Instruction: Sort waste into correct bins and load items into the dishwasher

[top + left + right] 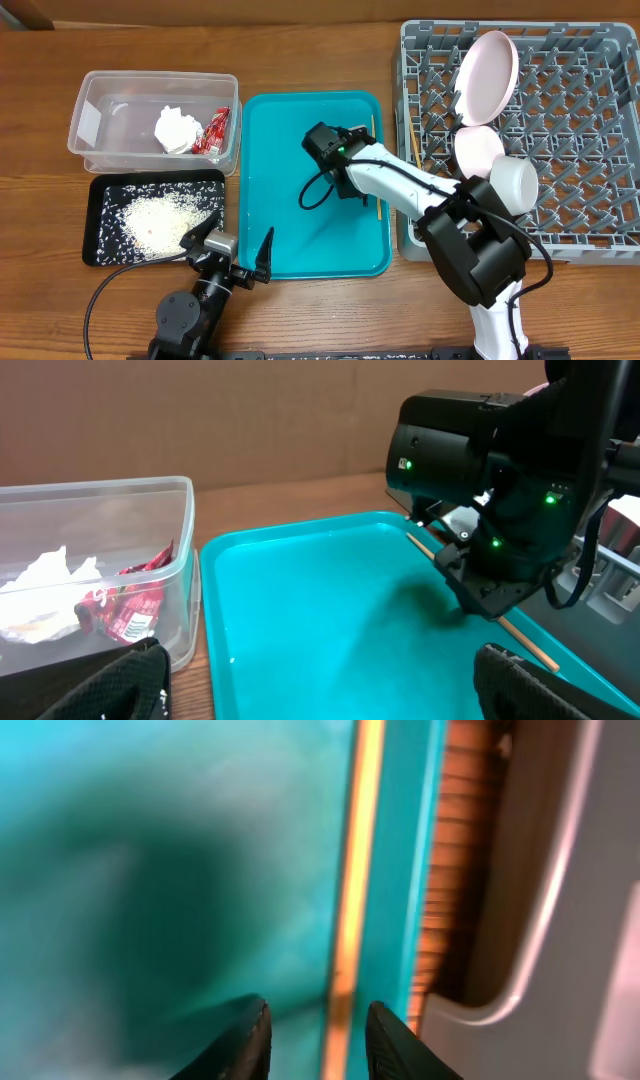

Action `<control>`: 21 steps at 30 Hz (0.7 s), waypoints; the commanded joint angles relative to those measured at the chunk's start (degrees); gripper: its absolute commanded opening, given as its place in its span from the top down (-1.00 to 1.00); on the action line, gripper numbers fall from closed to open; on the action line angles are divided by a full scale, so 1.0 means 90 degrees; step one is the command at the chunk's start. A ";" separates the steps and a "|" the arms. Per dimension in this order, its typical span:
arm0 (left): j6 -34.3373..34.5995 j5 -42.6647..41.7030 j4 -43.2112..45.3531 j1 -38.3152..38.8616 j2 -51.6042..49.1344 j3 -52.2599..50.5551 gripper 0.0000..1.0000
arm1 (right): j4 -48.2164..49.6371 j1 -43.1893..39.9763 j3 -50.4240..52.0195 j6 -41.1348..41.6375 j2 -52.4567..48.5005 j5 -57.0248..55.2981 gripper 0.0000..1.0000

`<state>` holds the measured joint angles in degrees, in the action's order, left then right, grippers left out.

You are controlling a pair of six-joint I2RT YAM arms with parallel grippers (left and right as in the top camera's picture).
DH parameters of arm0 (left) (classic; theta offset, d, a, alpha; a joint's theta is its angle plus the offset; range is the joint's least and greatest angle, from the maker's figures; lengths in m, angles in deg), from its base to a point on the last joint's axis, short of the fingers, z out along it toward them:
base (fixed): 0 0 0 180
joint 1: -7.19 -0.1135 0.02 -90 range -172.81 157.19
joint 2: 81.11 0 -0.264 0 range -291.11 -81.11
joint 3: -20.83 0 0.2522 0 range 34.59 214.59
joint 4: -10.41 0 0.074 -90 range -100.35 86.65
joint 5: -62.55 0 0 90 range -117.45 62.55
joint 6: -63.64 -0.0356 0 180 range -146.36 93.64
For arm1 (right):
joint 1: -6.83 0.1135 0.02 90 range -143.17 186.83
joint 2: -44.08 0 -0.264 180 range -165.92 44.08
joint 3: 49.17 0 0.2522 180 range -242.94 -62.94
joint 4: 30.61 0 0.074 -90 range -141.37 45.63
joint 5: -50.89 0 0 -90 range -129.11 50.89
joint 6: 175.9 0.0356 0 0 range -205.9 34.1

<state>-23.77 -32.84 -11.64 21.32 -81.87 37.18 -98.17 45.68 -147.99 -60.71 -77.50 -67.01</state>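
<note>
a wooden table (pixel 300 60) carries the whole job, and most of it looks done. the clear tub (pixel 95 105) at the far left holds the crumpled tissue (pixel 175 128) and the red wrapper (pixel 215 132) side by side. the black tray (pixel 100 250) in front of it holds the rice (pixel 155 220) in a heap with loose grains around it.

on the right, the dish rack (pixel 590 150) has the plate (pixel 487 75) standing on edge among the pegs, with the pink bowl (pixel 478 150) and the white cup (pixel 515 182) just beside it. i cannot pick out a grey bowl. a thin stick (pixel 412 140), probably one chopstick, lies at the rack's left edge.

what seems left is the other chopstick (pixel 350 870) - it lies along the right edge of the otherwise bare teal tray (pixel 290 150). the right gripper (pixel 317 1010) is low over it, fingers parted with the stick running between them, not clamped on it as far as the wrist view shows. the left gripper (pixel 235 245) hangs spread wide near the tray's front left corner, holding nothing.

my judgement - one pick and one placement into the rack remain.
</note>
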 commanded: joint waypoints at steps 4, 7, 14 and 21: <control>-0.0029 -0.0002 0.0017 -0.0039 0.0053 -0.0046 -1.00 | -0.0002 -0.0119 -0.0051 0.0039 -0.0121 0.0284 0.25; -0.0029 0.0000 0.0017 -0.0039 0.0053 -0.0046 -1.00 | 0.0129 -0.0248 -0.0051 0.0039 -0.0180 0.1231 0.25; -0.0029 0.0000 0.0017 -0.0039 0.0053 -0.0046 -1.00 | -0.0005 -0.0347 -0.0051 0.0039 -0.0209 0.3113 0.33; -0.0029 -0.0002 0.0017 -0.0039 0.0053 -0.0046 -1.00 | -0.0238 -0.0228 -0.0058 0.0041 -0.0209 0.2671 0.49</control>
<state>-23.77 -32.84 -11.64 21.32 -81.87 37.18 -99.22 42.51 -149.63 -60.47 -77.32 -43.10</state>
